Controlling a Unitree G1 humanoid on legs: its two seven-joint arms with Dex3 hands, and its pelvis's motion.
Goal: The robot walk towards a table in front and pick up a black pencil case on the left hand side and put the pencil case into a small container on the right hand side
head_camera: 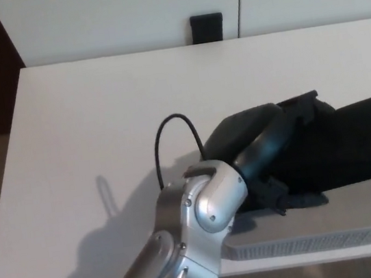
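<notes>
Head view shows us our left hand [286, 190] clamped on the black pencil case [339, 148], holding it over the grey container [323, 236] at the table's [98, 110] front right edge.

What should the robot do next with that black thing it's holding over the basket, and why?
Probably lower it a little more and then let go. The left robot hand appears to hold the black pencil case right above the grey mesh container at the table's right front edge, so the case looks nearly in place, though the grip is hard to see.
</notes>
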